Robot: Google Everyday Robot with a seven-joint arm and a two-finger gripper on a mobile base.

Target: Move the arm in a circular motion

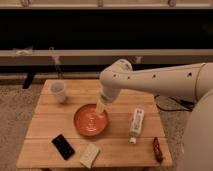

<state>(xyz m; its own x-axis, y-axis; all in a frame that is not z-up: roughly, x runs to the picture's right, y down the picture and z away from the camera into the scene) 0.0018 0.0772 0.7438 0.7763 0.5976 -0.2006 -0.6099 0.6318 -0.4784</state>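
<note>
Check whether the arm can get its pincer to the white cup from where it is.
Probably yes. The pincer on the arm hangs over the far rim of the orange bowl, and the white cup stands apart to its left, with no object between them.
</note>
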